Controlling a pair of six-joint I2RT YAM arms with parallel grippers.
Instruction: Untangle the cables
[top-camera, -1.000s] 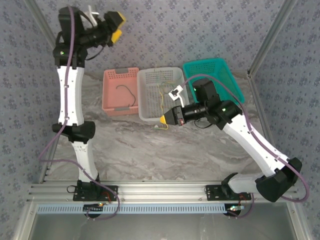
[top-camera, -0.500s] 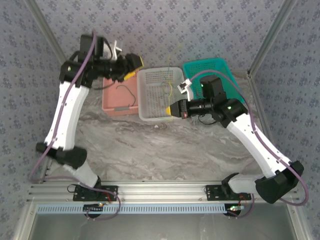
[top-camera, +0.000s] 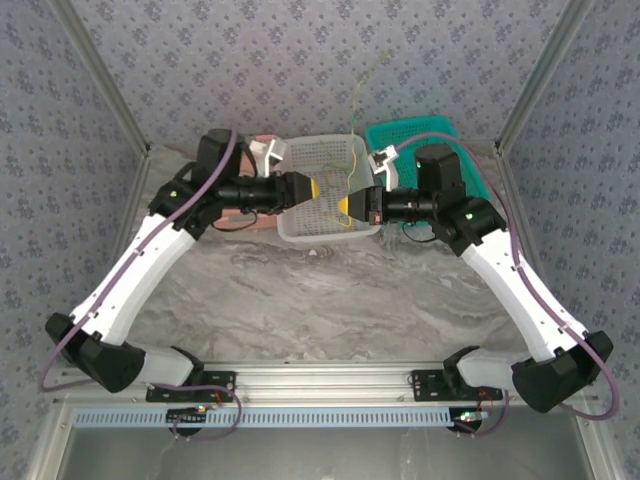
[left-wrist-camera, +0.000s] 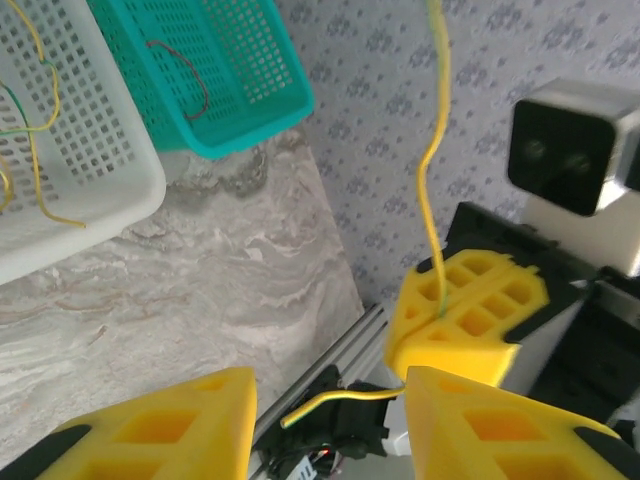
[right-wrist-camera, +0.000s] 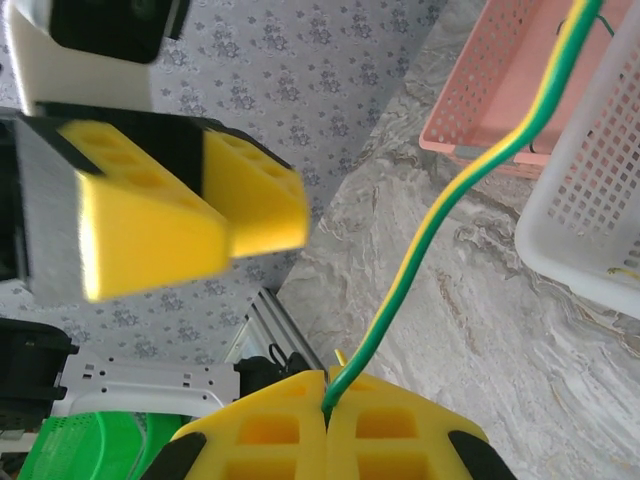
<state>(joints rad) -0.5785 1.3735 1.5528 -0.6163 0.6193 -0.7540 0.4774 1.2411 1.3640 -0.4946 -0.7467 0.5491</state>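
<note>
A yellow-green cable is pinched in my right gripper, which is shut on it just above the white basket. The cable rises steeply from the jaws, and a short bent tail pokes out beyond them. That tail lies between the fingers of my left gripper, which is open and faces the right gripper tip to tip. Other yellow and green cables lie in the white basket. A dark reddish cable lies in the teal basket.
A pink basket stands left of the white one, mostly under my left arm in the top view. The teal basket sits at the back right. Marble table stretches toward the aluminium rail at the near edge.
My left arm has swung down from the back left to meet the right gripper over the white basket. The right gripper has risen a little with the cable.
</note>
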